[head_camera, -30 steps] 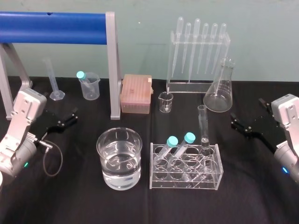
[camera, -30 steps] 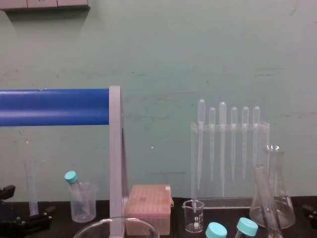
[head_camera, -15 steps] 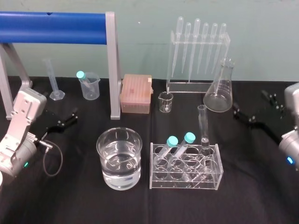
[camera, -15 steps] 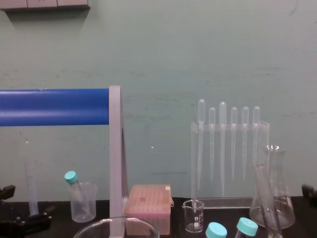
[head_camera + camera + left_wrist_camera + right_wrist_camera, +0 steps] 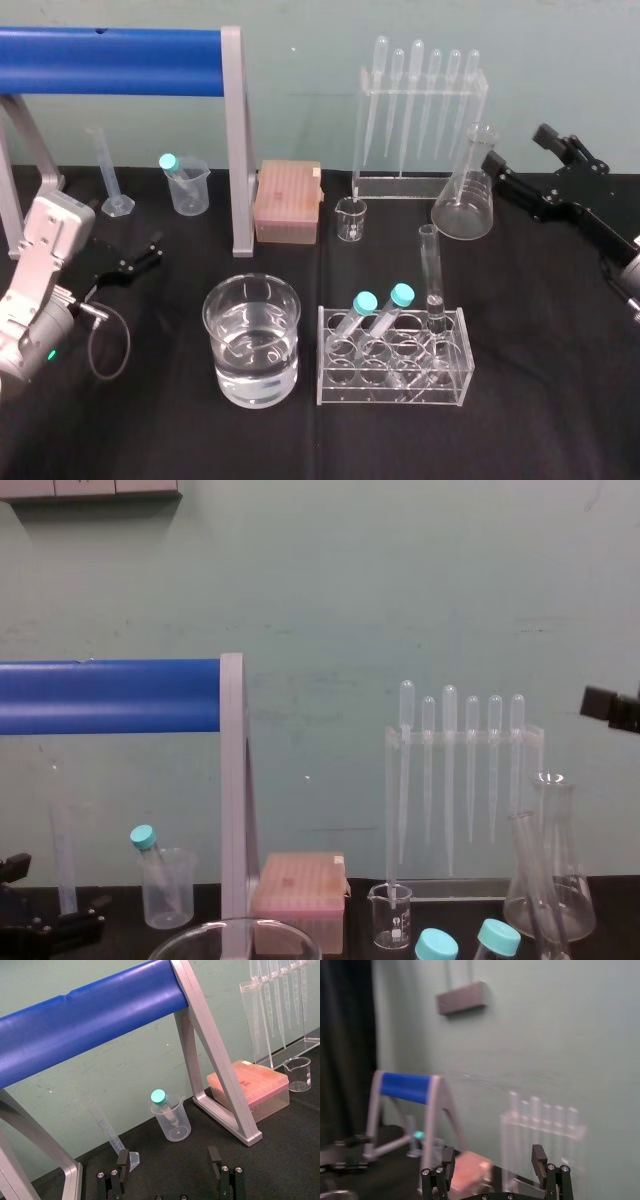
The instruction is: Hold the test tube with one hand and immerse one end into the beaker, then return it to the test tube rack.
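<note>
The test tube (image 5: 432, 272) stands upright in the back right hole of the clear test tube rack (image 5: 392, 388), its open end up; its upper part is also visible in the chest view (image 5: 528, 865). The beaker (image 5: 252, 340), wide and about half full of clear liquid, sits left of the rack. My right gripper (image 5: 520, 150) hangs open and empty in the air at the far right, behind and right of the rack, near the conical flask; its fingers stand wide apart in the right wrist view (image 5: 492, 1159). My left gripper (image 5: 138, 254) rests open low at the left (image 5: 168, 1160).
Two teal-capped tubes (image 5: 378, 308) lean in the rack. Behind stand a conical flask (image 5: 463, 190), a pipette stand (image 5: 420, 110), a tiny glass beaker (image 5: 351, 219), a pink tip box (image 5: 288, 203), a plastic cup (image 5: 188, 184), a graduated cylinder (image 5: 107, 170) and a blue-barred grey frame (image 5: 235, 150).
My right arm has risen from table height and moved slightly left, its gripper now up beside the flask. The left arm and the glassware have stayed put.
</note>
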Available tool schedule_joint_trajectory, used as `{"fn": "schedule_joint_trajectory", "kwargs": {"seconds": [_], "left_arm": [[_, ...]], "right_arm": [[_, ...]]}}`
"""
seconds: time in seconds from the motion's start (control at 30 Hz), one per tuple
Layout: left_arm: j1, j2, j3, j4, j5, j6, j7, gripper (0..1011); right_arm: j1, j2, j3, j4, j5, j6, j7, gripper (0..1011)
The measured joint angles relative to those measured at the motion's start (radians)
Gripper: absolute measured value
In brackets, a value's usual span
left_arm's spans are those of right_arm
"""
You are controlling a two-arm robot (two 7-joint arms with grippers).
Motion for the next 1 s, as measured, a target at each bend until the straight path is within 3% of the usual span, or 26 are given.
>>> {"fn": "schedule_joint_trajectory", "kwargs": {"seconds": [0.3,0.5,1.0], "left_arm": [[0.0,0.0,0.0,0.0,0.0,0.0,0.0,1000],[0.0,0.0,0.0,0.0,0.0,0.0,0.0,1000],[0.0,0.0,0.0,0.0,0.0,0.0,0.0,1000]], "right_arm": [[-0.018,0.018,-0.008,-0.024,0.015,-0.024,0.153,1000],[-0.008,0.025,-0.052,-0.001,0.001,-0.01,0.221,1000],[0.039,0.008,-0.121,0.064,-0.026,0.03,0.242,1000]]}}
